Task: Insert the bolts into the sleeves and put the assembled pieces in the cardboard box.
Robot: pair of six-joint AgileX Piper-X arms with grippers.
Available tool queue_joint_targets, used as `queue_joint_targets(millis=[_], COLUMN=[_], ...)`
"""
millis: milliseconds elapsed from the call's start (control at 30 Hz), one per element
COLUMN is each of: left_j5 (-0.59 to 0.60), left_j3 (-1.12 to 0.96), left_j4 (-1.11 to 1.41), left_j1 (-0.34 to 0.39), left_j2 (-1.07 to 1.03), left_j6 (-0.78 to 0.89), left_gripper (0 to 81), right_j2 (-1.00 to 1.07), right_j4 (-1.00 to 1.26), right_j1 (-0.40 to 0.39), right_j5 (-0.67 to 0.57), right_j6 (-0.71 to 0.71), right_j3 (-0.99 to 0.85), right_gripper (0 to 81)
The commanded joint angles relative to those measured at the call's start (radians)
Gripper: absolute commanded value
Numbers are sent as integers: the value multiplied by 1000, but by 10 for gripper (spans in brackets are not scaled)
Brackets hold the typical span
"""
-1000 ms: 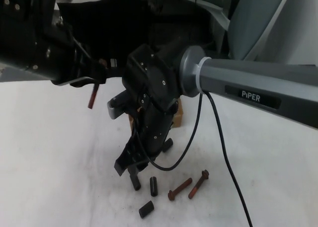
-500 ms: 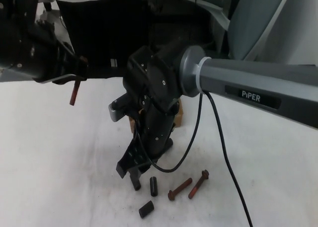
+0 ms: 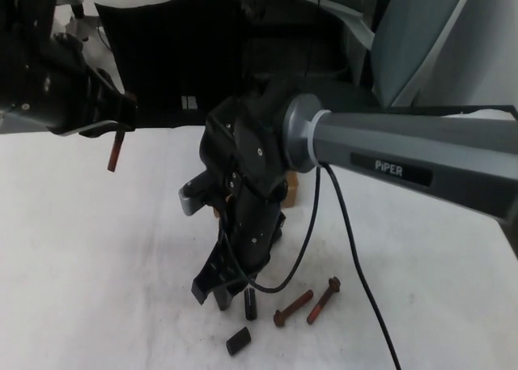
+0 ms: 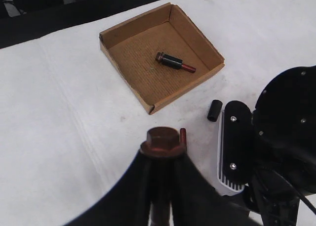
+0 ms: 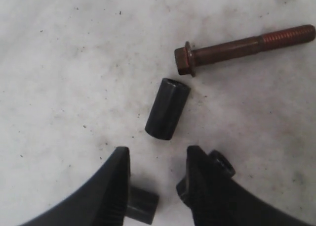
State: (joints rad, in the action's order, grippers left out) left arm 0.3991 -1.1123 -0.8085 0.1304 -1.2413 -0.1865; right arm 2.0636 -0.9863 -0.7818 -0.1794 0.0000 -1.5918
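Observation:
My left gripper (image 4: 163, 159) is shut on a rusty bolt (image 4: 163, 141), held head-up above the white bench; in the high view that bolt (image 3: 112, 152) hangs at the upper left. The cardboard box (image 4: 133, 63) holds one assembled bolt and sleeve (image 4: 175, 63). My right gripper (image 5: 158, 179) is open, low over the bench, with a black sleeve (image 5: 168, 108) lying just beyond its fingertips. A loose bolt (image 5: 242, 48) lies past that sleeve. Two more sleeves (image 5: 144, 206) (image 5: 223, 164) peek out beside its fingers. In the high view the right gripper (image 3: 220, 293) stands beside a sleeve (image 3: 250, 303).
Two loose bolts (image 3: 292, 307) (image 3: 324, 299) and another sleeve (image 3: 237, 340) lie near the front of the bench. A lone sleeve (image 4: 215, 110) rests near the box. The right arm's bulky body (image 3: 251, 176) hides most of the box in the high view.
My left arm has carried its bolt to the left, away from the right arm. The right arm has shifted slightly left and lower over the sleeves.

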Motion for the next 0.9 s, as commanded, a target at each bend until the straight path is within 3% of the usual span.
queue_joint_targets(millis=[0, 867], left_j5=[-2, -2], left_j3=[-3, -3], left_j4=[2, 2], left_j1=[-3, -3], left_j2=[22, 22], left_j6=[-1, -1], left_gripper=[0, 0], right_j2=[1, 11], right_j4=[6, 91], right_j1=[0, 0], right_j5=[3, -6], right_j6=[0, 0], right_j3=[-8, -8], right_gripper=[363, 363])
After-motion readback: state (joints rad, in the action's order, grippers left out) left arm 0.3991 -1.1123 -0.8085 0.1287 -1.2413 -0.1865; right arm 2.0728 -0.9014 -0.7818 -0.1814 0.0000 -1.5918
